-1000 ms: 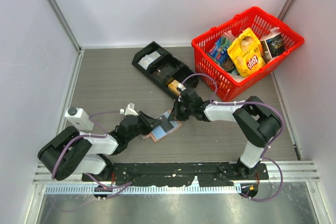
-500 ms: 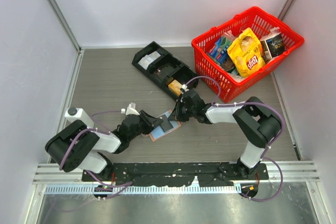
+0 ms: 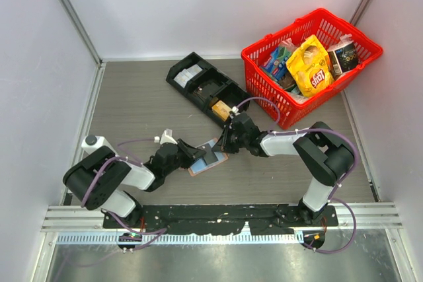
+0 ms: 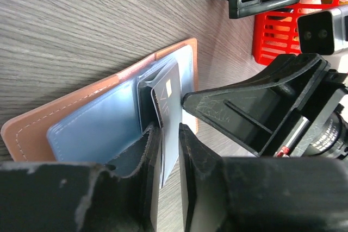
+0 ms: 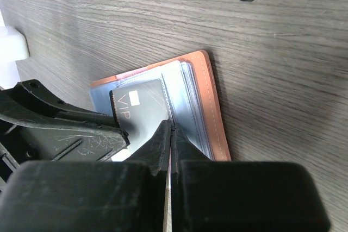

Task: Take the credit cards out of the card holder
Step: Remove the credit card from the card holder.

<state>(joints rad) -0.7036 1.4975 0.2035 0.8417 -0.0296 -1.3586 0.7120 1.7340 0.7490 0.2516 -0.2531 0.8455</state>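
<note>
Nearest you, your left arm has tucked its elbow in toward the bases over the last second, and its wrist has crept a little toward the holder. The left claw (image 4: 168,134) is closing on the near edge of a dark grey card (image 4: 169,93), one finger on each side. The card is tilted up, and its far end seems to sit in the middle pocket.

Just past the claw, the holder (image 4: 92,129) lies open and flat on the table (image 3: 145,104), between the two arms, blue panels up and salmon rim showing around them. It has not shifted. From above, the card looks about where it was, so read the arm's move as a re-set of the grip rather than a pull. No card is free yet.

Your right claw (image 5: 170,127) is shut, tips together, pressing on the clear sleeves beside the card. It has stayed put and looks to be pinning the holder. I cannot tell whether more cards sit in those sleeves.

Farther back, the black tray (image 3: 198,84) and red basket (image 3: 284,30) stand well apart from the work.
</note>
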